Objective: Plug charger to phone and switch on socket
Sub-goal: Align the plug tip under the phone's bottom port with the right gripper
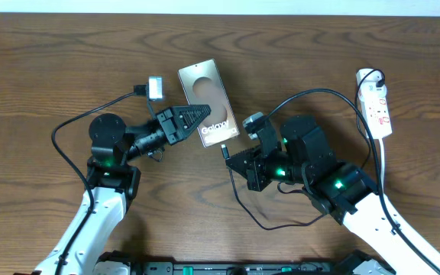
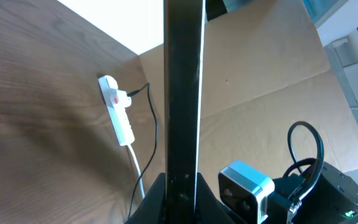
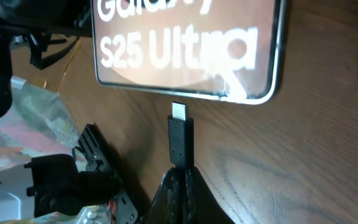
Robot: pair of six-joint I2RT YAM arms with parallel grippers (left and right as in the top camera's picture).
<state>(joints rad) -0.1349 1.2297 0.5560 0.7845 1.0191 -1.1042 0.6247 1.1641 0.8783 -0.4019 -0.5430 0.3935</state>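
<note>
The phone (image 1: 208,103) is held tilted above the wooden table, its silvery-beige face showing "Galaxy" lettering. My left gripper (image 1: 197,113) is shut on the phone's left edge; in the left wrist view the phone (image 2: 184,87) runs edge-on up between the fingers. My right gripper (image 1: 235,158) is shut on the charger connector (image 3: 181,140), whose metal tip sits just short of the phone's bottom edge (image 3: 185,43), apart from it. The charger cable (image 1: 323,93) loops back to the white socket (image 1: 376,103) at the far right, where a black plug sits in it. The socket also shows in the left wrist view (image 2: 117,109).
The left arm's wrist camera (image 1: 156,86) with a black cable is left of the phone. The socket's white cord (image 1: 383,164) runs toward the front along the right arm. The right arm's body (image 1: 312,164) fills the centre-right.
</note>
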